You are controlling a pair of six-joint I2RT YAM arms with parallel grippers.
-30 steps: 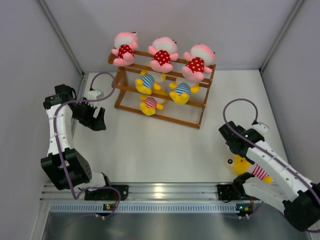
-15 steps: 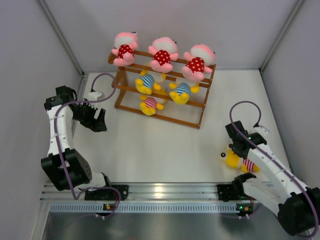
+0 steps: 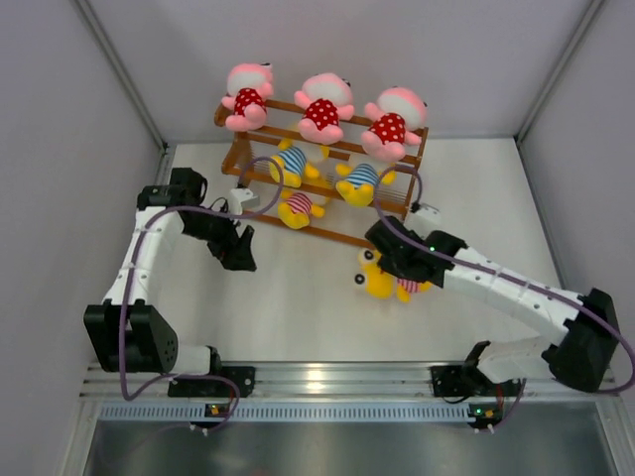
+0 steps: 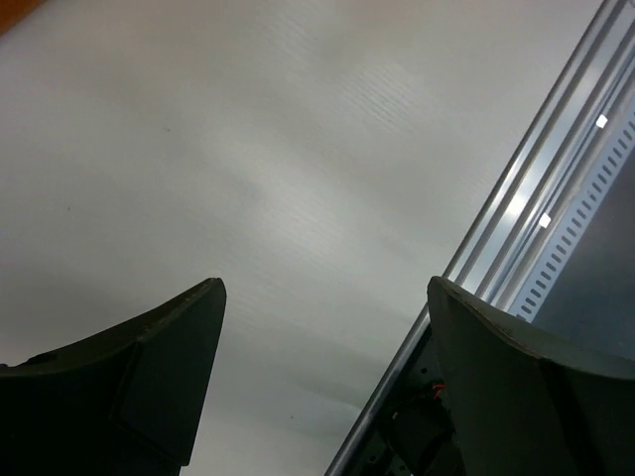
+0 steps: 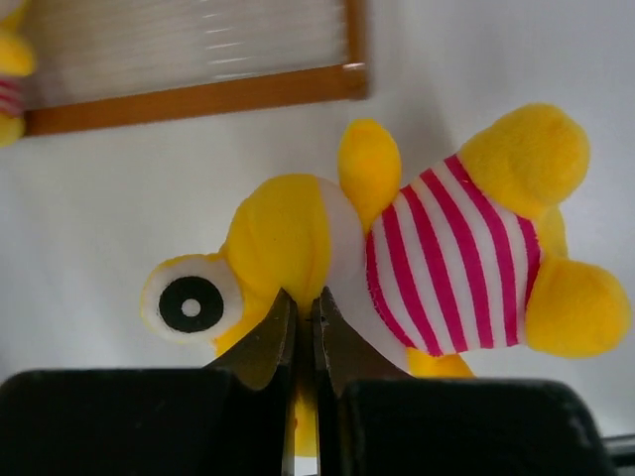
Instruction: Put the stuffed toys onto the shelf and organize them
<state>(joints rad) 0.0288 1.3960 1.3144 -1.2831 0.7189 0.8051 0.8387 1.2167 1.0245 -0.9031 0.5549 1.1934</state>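
Note:
The wooden shelf (image 3: 337,236) stands at the back. Three pink stuffed toys (image 3: 323,104) sit on its top tier. Two yellow ones in blue stripes (image 3: 360,180) occupy the middle tier, and a red-striped one (image 3: 298,206) lies on the lowest. My right gripper (image 3: 392,263) (image 5: 303,297) is shut on a yellow toy in red-white stripes (image 3: 382,283) (image 5: 446,258), pinching it at the neck just in front of the shelf's right end (image 5: 198,97). Left of the shelf's front, my left gripper (image 3: 238,253) (image 4: 325,286) hangs open over bare table, with nothing between its fingers.
A metal rail (image 3: 317,377) (image 4: 536,188) runs along the near edge by the arm bases. Grey walls close in the left, right and back sides. Purple cables loop from both arms, close to the shelf.
My right gripper shut on the striped yellow toy at the near right and carried it left and forward to the shelf's front. The left arm swung right, toward the table's middle.

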